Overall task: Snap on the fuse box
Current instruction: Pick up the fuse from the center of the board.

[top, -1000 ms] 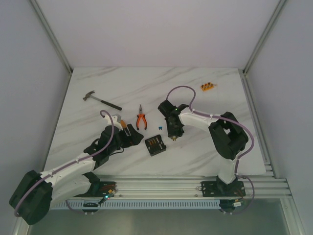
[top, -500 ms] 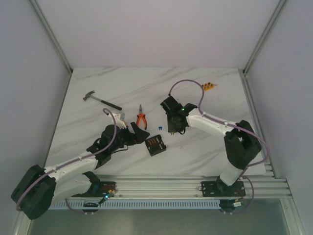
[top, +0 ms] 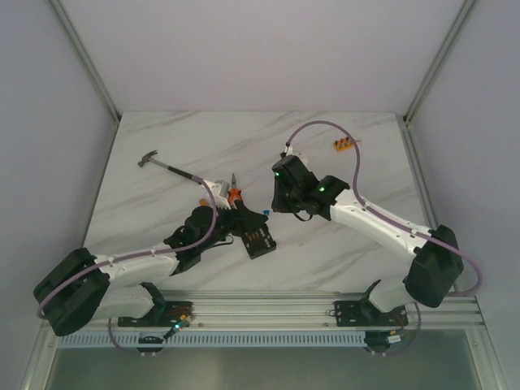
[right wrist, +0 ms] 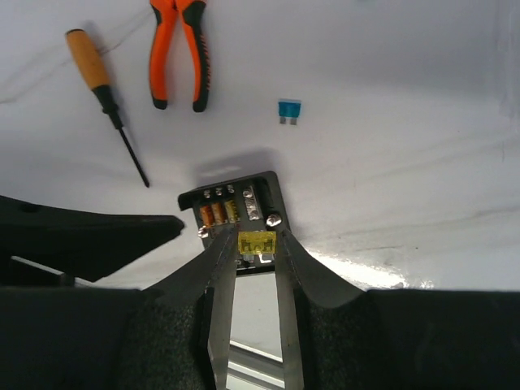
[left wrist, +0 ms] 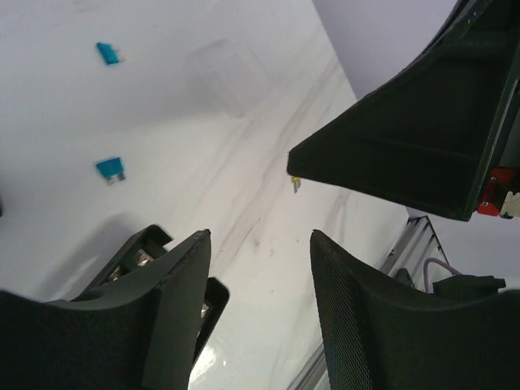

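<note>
The left hand [left wrist: 260, 236], narrowing from wide but empty, is closing in on the right hand, high over the bench. The right hand [right wrist: 257, 245] is pinching a yellow fuse [right wrist: 257, 240], probably for handing over to the left.

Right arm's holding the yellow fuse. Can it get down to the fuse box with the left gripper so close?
Probably not. The right gripper, shut on the yellow fuse, is held well above the fuse box and off to its side. The left gripper is in the way, in the air above the box, partly open and closing.

Lab robot cell: aluminium frame [top: 268, 306], marble-look table [top: 244, 138].
</note>
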Controlling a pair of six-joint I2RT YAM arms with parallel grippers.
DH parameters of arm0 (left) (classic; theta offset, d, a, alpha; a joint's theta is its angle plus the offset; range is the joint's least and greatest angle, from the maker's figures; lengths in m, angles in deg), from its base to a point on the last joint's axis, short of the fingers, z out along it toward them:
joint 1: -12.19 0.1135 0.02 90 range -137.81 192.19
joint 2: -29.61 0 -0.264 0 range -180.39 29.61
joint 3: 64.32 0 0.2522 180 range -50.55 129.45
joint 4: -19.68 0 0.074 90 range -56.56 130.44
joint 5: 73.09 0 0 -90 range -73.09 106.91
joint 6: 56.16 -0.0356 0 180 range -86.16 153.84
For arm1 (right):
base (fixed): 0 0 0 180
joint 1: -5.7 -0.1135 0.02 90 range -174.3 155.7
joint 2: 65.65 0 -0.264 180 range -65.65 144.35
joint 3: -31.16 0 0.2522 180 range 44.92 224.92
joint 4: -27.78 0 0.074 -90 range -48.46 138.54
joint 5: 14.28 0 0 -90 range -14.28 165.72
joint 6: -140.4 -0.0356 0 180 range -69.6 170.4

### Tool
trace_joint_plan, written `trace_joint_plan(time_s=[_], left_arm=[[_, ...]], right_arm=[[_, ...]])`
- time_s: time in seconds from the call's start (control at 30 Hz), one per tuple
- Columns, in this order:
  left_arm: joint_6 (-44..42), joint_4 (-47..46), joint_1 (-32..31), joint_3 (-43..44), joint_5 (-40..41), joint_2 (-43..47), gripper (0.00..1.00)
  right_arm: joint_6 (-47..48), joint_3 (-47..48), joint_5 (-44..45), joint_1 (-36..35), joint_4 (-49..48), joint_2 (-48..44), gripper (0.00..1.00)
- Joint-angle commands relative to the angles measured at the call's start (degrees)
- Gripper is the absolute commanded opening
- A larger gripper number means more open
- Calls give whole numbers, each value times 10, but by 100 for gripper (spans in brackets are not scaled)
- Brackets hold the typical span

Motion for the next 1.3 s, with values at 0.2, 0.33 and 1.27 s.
trace_joint_plan(time_s=[0.2,0.33,1.27], left_arm=[[-41,-72,-35,44,42,-54,56],[-43,-85,-39,45,48,-64,50],[-59,-106,-52,26,86,-49,0]], right_arm=[[-31,-23,-5,-14,-36,-33,27],[-35,-28,-9,-17,-42,-35,28],[-78,-92,-35,-29,-107,-73,38]])
